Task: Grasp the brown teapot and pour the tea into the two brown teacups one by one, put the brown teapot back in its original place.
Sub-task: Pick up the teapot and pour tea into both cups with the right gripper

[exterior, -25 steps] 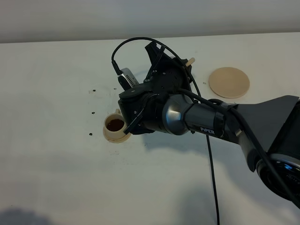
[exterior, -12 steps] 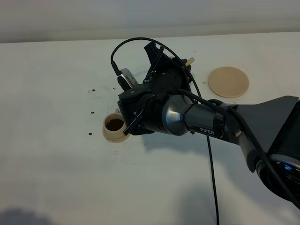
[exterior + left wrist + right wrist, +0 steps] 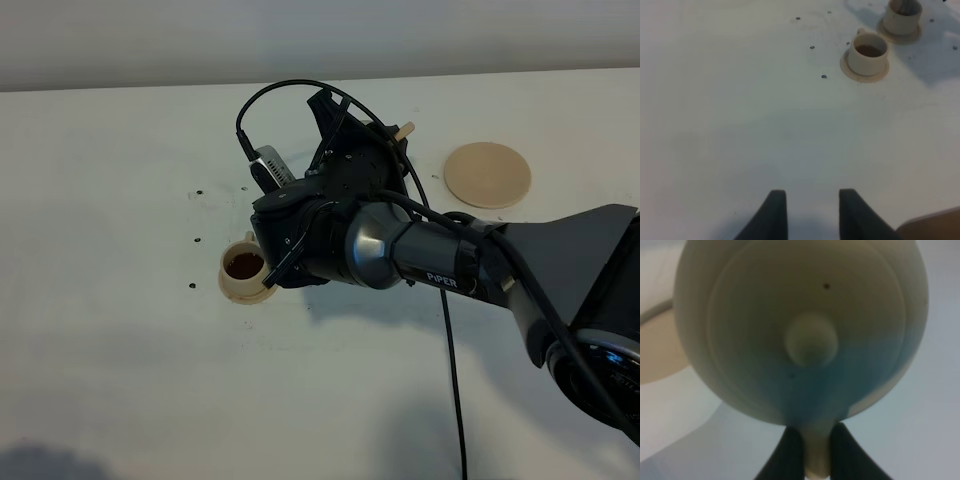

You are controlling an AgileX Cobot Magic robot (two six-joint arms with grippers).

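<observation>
My right gripper (image 3: 815, 442) is shut on the loop handle of the brown teapot (image 3: 805, 330), whose knobbed lid fills the right wrist view. From the high camera the right arm (image 3: 400, 250) reaches across the middle and hides the teapot, except a tan tip (image 3: 405, 129). One teacup (image 3: 245, 267) holding dark tea stands on its saucer just left of the arm. The left wrist view shows that teacup (image 3: 869, 52) and a second teacup (image 3: 902, 16) beyond it. The round coaster (image 3: 488, 175) lies bare at the back right. My left gripper (image 3: 811, 192) is open over bare table.
The white table (image 3: 120, 330) has a few small dark screw holes (image 3: 197, 241) left of the near cup. A black cable (image 3: 455, 380) hangs from the right arm toward the front. A tan corner (image 3: 935, 226) shows beside the left gripper.
</observation>
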